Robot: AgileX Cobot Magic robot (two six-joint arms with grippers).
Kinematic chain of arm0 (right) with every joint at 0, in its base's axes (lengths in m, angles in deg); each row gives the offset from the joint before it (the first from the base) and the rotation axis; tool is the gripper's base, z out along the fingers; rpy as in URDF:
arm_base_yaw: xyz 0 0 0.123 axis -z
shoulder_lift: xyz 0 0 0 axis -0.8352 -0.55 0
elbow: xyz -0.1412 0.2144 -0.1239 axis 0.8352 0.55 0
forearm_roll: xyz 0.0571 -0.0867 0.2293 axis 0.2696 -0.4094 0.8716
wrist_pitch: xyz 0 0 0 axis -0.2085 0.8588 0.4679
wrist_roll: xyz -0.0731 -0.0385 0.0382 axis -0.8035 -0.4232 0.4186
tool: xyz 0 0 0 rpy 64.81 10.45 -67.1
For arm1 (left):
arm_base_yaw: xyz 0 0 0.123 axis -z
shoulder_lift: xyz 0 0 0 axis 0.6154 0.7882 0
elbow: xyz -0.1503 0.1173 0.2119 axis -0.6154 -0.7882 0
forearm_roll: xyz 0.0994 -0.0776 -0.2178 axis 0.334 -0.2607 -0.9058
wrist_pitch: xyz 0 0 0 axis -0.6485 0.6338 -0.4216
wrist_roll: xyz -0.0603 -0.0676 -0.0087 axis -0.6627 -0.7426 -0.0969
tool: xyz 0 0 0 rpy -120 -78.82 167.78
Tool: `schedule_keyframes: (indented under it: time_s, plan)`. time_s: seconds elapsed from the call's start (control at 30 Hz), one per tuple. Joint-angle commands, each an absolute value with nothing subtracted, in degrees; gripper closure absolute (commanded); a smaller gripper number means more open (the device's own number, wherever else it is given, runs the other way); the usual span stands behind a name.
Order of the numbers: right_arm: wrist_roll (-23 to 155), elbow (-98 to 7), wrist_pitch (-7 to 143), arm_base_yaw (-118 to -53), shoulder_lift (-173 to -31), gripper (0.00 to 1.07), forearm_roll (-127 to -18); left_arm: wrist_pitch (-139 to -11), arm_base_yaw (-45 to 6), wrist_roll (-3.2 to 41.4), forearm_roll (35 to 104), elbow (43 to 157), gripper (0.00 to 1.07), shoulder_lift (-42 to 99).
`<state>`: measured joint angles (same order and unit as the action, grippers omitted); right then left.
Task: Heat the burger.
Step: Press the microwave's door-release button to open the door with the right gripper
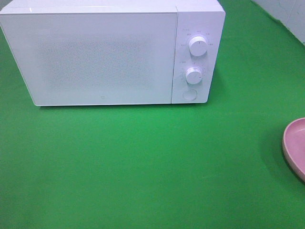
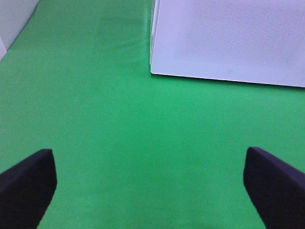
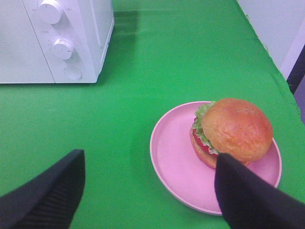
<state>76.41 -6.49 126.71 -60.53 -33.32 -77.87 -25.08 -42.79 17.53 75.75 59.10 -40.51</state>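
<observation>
I count one microwave [image 1: 102,57], with two knobs [image 1: 198,46] and one round button [image 1: 190,94] on its right-hand panel. One pink plate [image 3: 176,162], one burger [image 3: 236,130]. Two grippers: the left gripper [image 2: 150,191] and the right gripper [image 3: 147,191], two dark fingers [image 2: 28,181] showing on each.

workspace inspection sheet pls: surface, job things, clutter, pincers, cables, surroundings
surface: green cloth, flat, mostly bare.
job's things: burger sits on the pink plate at the right edge; microwave at the back, door shut.
clutter: nothing seen.
pincers: left pincer open, empty, over bare cloth; right pincer open, empty, close to the plate.
cables: nothing seen.
surroundings: pale wall beyond the cloth's far right corner.
</observation>
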Motion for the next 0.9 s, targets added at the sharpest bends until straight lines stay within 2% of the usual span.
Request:
schedule_keyframes:
  time_s: [0.03, 0.5, 0.9]
  plan:
    - [76.6, -6.4, 125.9, -60.3, -31.8, 0.34, -78.0, -25.5, -42.9, 17.6, 75.4, 59.2, 0.07, -41.5]
    - [76.6, -6.7, 125.4, -60.3, -31.9, 0.34, -78.0, -25.5, -42.9, 17.6, 75.4, 59.2, 0.07, -41.5]
    - [76.6, -9.4, 115.8, -60.3, -43.4, 0.34, -78.2, -25.5, -42.9, 17.6, 75.4, 59.2, 0.07, -41.5]
